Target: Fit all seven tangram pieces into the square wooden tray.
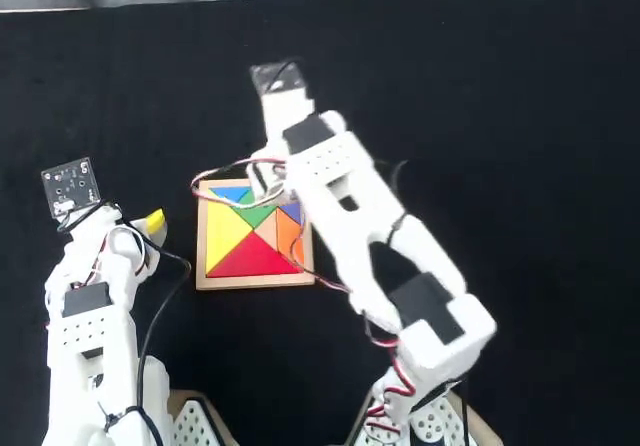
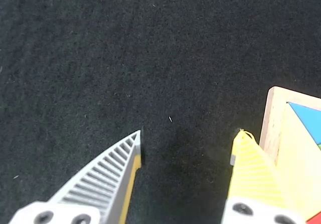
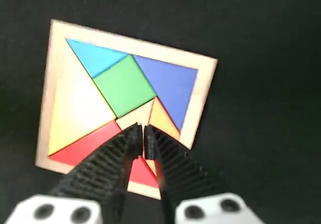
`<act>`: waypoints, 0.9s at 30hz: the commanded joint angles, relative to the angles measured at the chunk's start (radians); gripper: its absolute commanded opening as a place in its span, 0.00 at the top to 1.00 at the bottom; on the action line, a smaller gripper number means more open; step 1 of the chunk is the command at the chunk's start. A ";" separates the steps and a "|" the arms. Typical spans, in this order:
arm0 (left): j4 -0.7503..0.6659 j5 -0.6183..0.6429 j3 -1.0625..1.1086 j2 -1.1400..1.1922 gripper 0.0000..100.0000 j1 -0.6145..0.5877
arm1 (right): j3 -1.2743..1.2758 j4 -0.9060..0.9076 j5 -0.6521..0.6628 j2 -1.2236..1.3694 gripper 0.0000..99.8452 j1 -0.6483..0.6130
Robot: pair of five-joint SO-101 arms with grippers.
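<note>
The square wooden tray (image 1: 203, 284) (image 3: 205, 82) lies mid-table. It holds a light blue triangle (image 3: 95, 56), green square (image 3: 124, 86), dark blue triangle (image 3: 173, 81), yellow triangle (image 3: 75, 111), red triangle (image 3: 85, 148) and orange parallelogram (image 3: 161, 119). A small pale patch (image 3: 136, 117) shows between the green, red and orange pieces. My right gripper (image 3: 142, 131) hangs just above that patch, black fingers shut together, nothing visible between them. My left gripper (image 2: 188, 143) (image 1: 152, 226) is open over bare cloth just left of the tray corner (image 2: 273, 114).
Black cloth covers the table (image 1: 520, 116). The right arm (image 1: 350, 216) stretches over the tray's right side from the front. The left arm (image 1: 90, 306) stands at the front left. Wires (image 1: 165, 296) run beside the tray.
</note>
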 commanded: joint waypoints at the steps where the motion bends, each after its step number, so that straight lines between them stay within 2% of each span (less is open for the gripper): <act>1: -0.015 0.002 -0.008 -0.015 0.71 -0.001 | -0.007 -0.049 0.015 0.059 0.99 -0.049; 12: -0.015 0.002 -0.007 -0.015 0.71 -0.001 | -0.085 -0.040 0.015 0.251 0.99 -0.054; 18: -0.015 0.002 -0.007 -0.015 0.71 -0.001 | -0.209 0.201 0.025 0.096 0.99 -0.048; 22: -0.008 -0.021 -0.018 -0.006 0.71 0.039 | -0.185 0.250 0.026 -0.074 0.99 0.040; 25: -0.005 -0.095 -0.019 -0.005 0.71 0.088 | -0.102 0.204 0.026 -0.177 0.99 0.153; 27: 0.046 -0.117 -0.058 -0.003 0.71 0.124 | -0.033 0.143 0.026 -0.225 0.99 0.242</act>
